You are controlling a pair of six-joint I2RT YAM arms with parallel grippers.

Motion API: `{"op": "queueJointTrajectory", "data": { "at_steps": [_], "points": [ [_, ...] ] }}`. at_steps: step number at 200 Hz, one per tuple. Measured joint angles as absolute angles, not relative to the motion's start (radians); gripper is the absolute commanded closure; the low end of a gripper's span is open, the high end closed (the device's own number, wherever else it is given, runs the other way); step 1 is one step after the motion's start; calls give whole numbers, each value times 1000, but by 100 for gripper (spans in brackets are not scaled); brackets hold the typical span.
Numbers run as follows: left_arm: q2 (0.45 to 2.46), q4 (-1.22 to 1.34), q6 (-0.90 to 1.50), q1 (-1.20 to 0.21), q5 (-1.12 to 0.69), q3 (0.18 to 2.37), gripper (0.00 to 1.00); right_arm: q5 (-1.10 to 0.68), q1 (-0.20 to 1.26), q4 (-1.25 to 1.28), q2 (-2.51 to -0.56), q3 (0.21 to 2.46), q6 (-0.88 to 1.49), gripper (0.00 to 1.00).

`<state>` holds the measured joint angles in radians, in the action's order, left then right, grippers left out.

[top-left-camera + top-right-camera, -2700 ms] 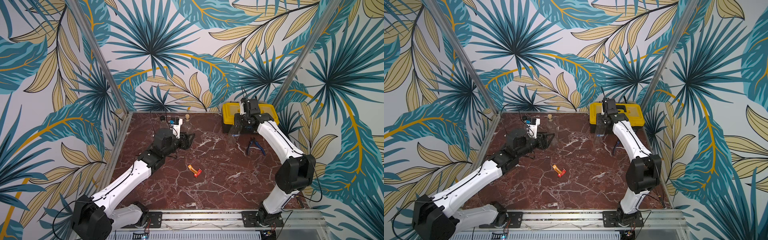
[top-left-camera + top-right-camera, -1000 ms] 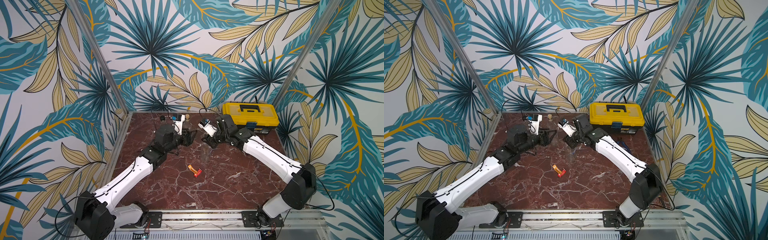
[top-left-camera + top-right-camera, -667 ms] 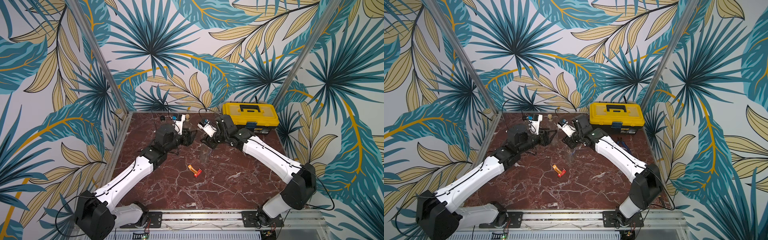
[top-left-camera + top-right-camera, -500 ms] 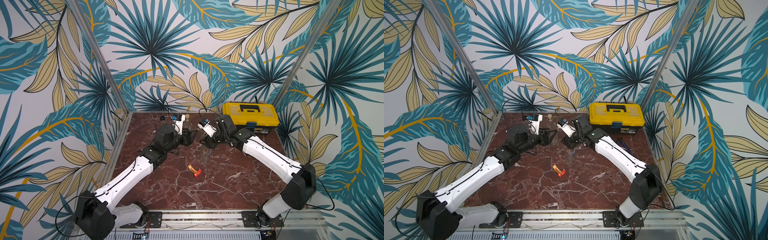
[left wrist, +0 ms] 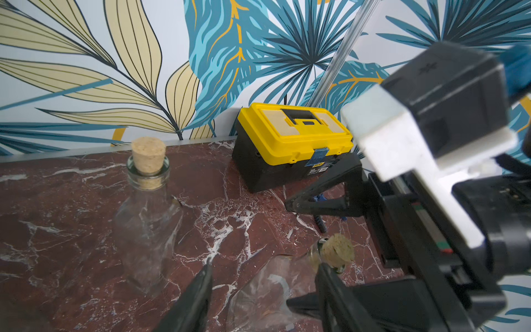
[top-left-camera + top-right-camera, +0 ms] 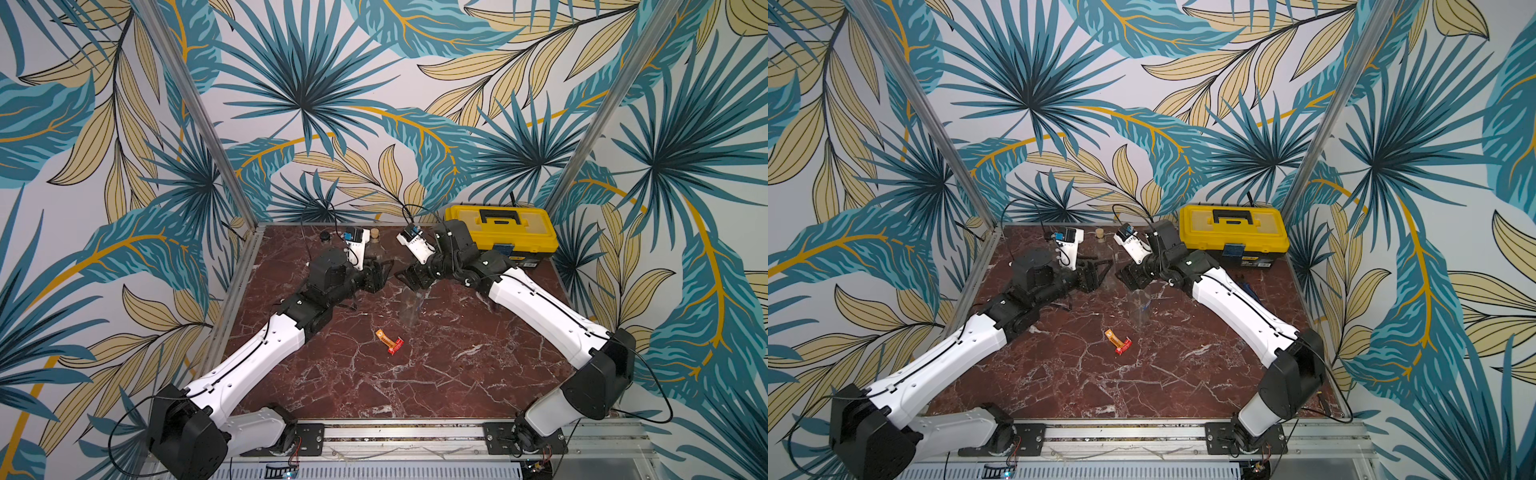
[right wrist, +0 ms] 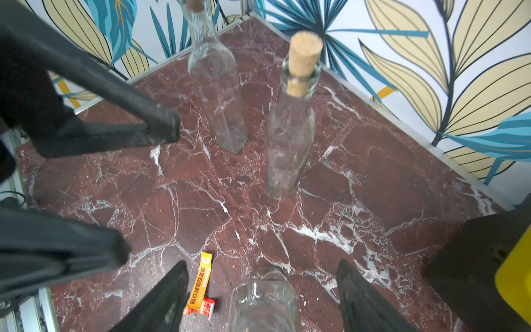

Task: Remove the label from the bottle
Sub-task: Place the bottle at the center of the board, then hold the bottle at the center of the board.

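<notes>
Left wrist view first: the left gripper [image 5: 264,267] has its black fingers partway apart with nothing pinched between them. Just past it, a corked clear glass bottle [image 5: 146,218] stands upright toward the back edge of the dark red marble tabletop [image 6: 374,395]. The right wrist view also catches a taller clear glass bottle [image 7: 215,86] further back, near the left rear corner.

Moving to the middle, both top views show the one that matters. The middle clear glass bottle [image 6: 410,309] stands upright on the marble, roughly halfway between the two arms. I can't tell if any sticker residue is left on it. The orange-and-red paper label [image 6: 390,341] lies flat on the marble near that bottle, not touching it, a bit closer to the robot bases.

The right gripper [image 7: 263,264] is spread wide with one finger on each side of the middle bottle. There's a visible gap on both sides, so it isn't gripping.

Far right at the back sits a yellow plastic toolbox with a black base [image 6: 498,228], lid shut.
</notes>
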<state>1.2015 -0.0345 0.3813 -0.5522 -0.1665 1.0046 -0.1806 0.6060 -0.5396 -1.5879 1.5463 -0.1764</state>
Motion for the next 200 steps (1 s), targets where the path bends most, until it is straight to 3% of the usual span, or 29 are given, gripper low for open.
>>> {"op": "queueJointTrajectory", "data": {
  "at_steps": [54,98,141,200],
  "points": [
    [1129,-33,348,-552,-163,986,40,-115,604,-582,-1558,1619,-103,6],
    [1188,-34,307,-553,-273,1004,39,-57,555,-614,-1513,1673,12,1],
    [1308,-36,246,-569,-364,1070,38,-61,451,-632,-1432,1653,149,1],
    [1396,-34,197,-588,-455,1163,38,-69,429,-645,-1382,1585,220,0]
  ]
}}
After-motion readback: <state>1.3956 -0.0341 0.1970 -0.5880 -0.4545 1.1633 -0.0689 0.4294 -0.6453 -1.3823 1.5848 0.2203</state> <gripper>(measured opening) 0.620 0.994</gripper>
